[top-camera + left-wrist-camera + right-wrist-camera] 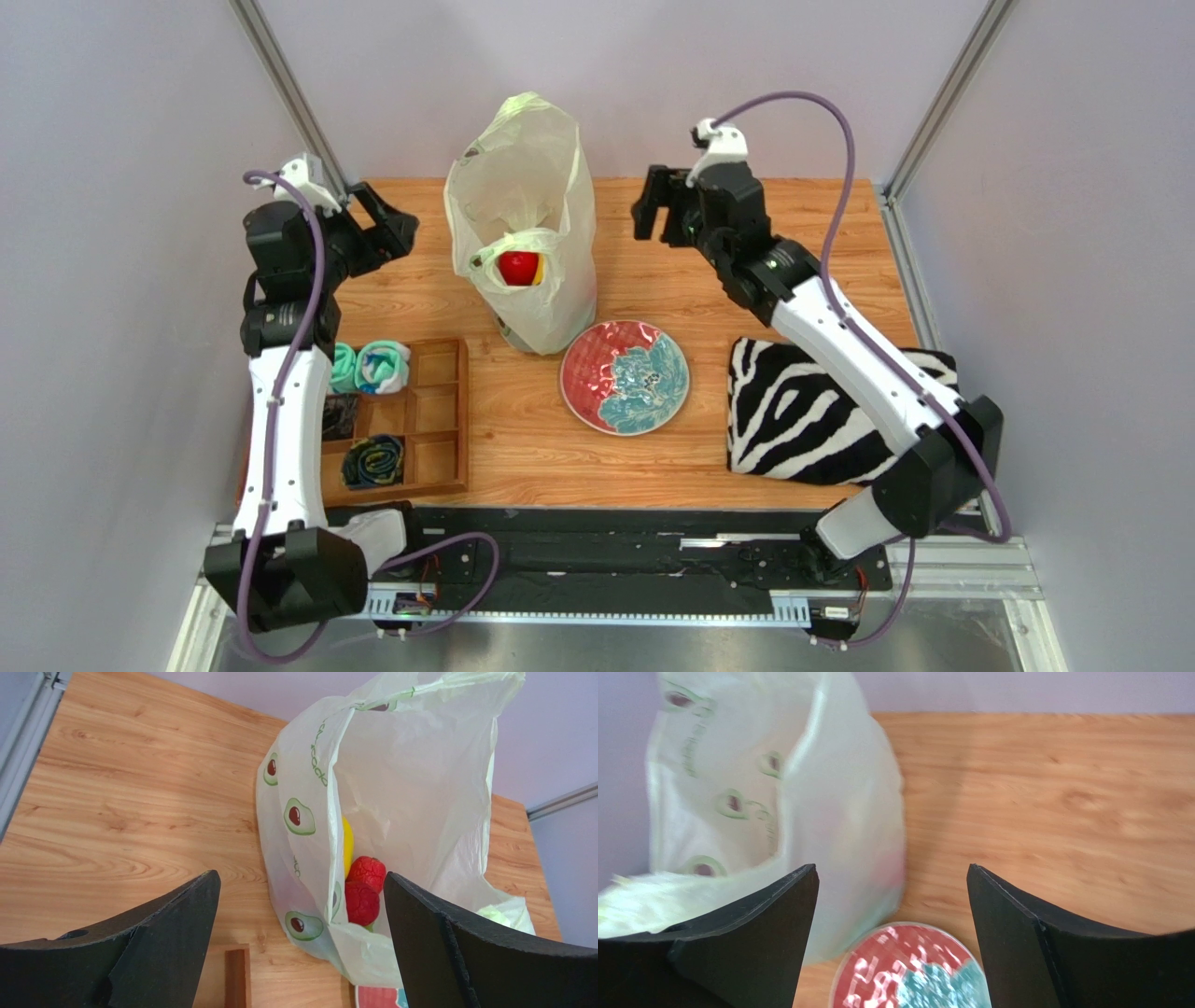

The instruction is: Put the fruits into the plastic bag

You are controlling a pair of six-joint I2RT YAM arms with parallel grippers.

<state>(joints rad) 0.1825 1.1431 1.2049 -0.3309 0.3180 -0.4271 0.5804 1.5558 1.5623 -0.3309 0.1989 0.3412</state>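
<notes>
The plastic bag stands on its base at the far middle of the wooden table. Its long axis runs close to vertical and its mouth points up, sagging open toward the near side. The base sits just beyond the far rim of the plate. The bag is a thin, translucent, pale yellow-green film, crinkled and folded, printed with small avocado halves. The fruits lie at the bottom of the bag. The top view shows one red fruit through the opening. The left wrist view shows two red round fruits with a bumpy surface, stacked one on the other, and a smooth yellow banana standing on end behind the bag wall. The left gripper hangs to the left of the bag, apart from it, with its jaws spread wide and nothing between them. The right gripper hangs to the right of the bag with its jaws also spread wide and empty. The finger pads are matte black foam with tapered tips. The plate is round and glossy, patterned red and teal. A zebra-striped cloth lies folded on the right. A wooden compartment tray sits on the left.
</notes>
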